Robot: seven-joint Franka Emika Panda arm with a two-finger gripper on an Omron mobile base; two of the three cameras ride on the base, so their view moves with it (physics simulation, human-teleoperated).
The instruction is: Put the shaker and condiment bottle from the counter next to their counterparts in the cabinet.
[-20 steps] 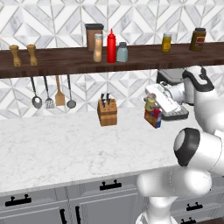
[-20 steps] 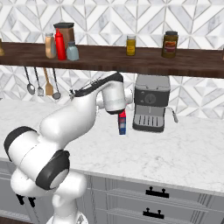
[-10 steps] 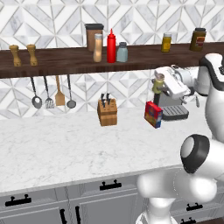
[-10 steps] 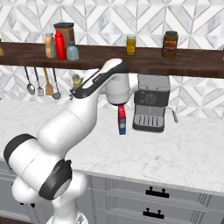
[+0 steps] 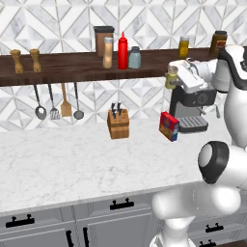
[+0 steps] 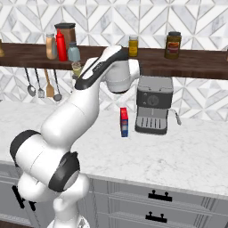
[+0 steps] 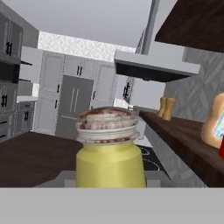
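Shaker time, but let's take the scene from the biggest piece down. Broad white marble counter (image 5: 72,164), faint grey veins, smooth and flat, with matte grey drawer fronts and black bar handles below. Above it runs the long dark brown wooden cabinet shelf (image 5: 62,70), a plain board against the white tile wall with its diamond relief. Boxy grey-and-black espresso machine (image 6: 153,104) stands at the back of the counter, and just beside it, on the marble, a small red and blue carton (image 6: 124,122) stands upright. A chunky wooden knife block (image 5: 118,123) with dark handles sits nearer the wall, under the shelf.

Up on the shelf: a wide brown cylindrical canister with a dark lid (image 5: 102,39) at the back, and in front of it a slim tan-orange condiment bottle with a pale cream top (image 5: 108,53), right beside the glossy red squeeze bottle with its pointed nozzle (image 5: 123,50). Next along, the short pale blue-grey shaker with a grey cap (image 5: 135,58).

And there's the white two-finger gripper (image 5: 174,77), raised at shelf height, just right of the blue-grey shaker, clamped on the small olive-yellow cylindrical shaker with a silver-grey cap (image 5: 171,77). The jar is upright, off the counter, level with the shelf's front edge. From the hand camera its smooth yellow body (image 7: 110,165) and ribbed, speckled cap sit close up.
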